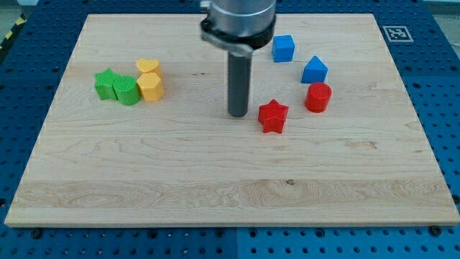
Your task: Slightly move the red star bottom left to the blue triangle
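The arm carries no fingers, only a rod, so there is nothing to open, close or grip. My tip (238, 114) rests on the wooden board (215, 187) just to the view's left of the red star (273, 116), a narrow gap between them.

The red star sits below and to the left of the blue triangle (314, 70), with the red cylinder (318, 97) close on its right.

Risk, as I judge it: from this side, a push would send the star rightwards into the red cylinder, or up towards the blue triangle, the wrong way for a bottom-left nudge. The tip would need to go round the star first, and the cylinder crowds that approach. A firm stroke would also overshoot a slight move.

Elsewhere: a blue cube (283, 48) near the top; a green star (106, 84), another green block (126, 91), a yellow heart (147, 67) and another yellow block (151, 86) cluster at the left, well apart.
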Robot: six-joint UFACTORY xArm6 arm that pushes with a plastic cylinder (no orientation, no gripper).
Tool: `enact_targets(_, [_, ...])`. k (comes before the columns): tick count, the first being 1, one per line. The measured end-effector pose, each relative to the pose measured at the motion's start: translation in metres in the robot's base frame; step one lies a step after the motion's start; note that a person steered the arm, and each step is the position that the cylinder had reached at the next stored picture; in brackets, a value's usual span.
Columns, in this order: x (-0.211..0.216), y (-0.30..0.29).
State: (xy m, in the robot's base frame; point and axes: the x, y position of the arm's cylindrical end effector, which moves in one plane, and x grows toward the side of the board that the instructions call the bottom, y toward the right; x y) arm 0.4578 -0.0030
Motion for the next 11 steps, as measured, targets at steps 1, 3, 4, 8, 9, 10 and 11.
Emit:
enact_targets(1, [0.042,0.013])
enact_targets(3, [0.058,0.054])
enact_targets(4, [0.022,0.061])
enact_targets(8, [-0.017,0.104])
enact_targets(9, [-0.023,0.104])
enact_targets(10, [-0.044,0.097])
enact_targets(11, [-0.066,0.085])
